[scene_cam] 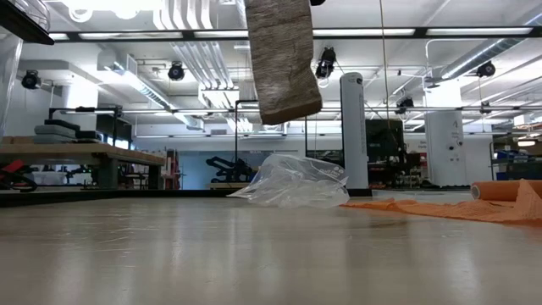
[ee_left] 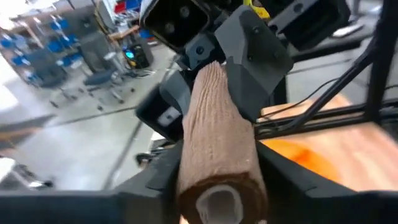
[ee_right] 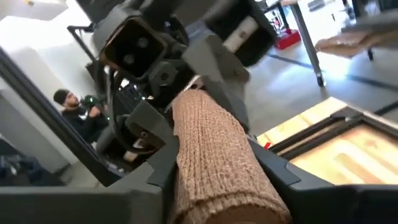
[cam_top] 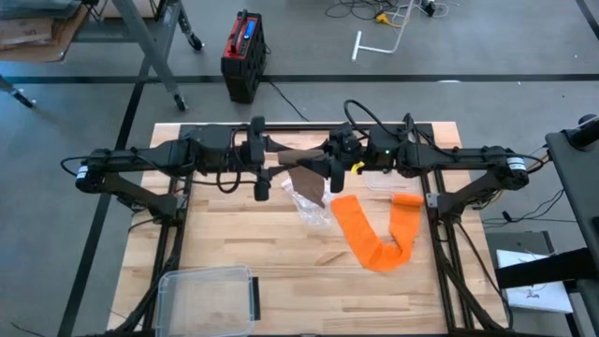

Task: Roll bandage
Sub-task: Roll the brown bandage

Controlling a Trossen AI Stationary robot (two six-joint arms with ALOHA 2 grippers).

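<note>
A tan bandage roll is held level, high over the table's far middle, between my two grippers. They face each other, left gripper at one end and right gripper at the other. The roll's loose tail hangs down from it, clear of the table. The left wrist view looks along the roll toward the right gripper. The right wrist view looks along the roll toward the left gripper. My left gripper has the roll's left end between its two fingers, one finger on each side. The fingers come level from the table's left and lie along the roll. The roll is lifted clear and level. My right gripper has the roll's right end between its two fingers, one finger on each side. The fingers come level from the table's right and lie along the roll. The tail hangs slack below.
An orange bandage lies unrolled on the table right of centre, its rolled end toward the right. A crumpled clear wrapper lies under the held roll. A clear plastic container stands at the near left edge.
</note>
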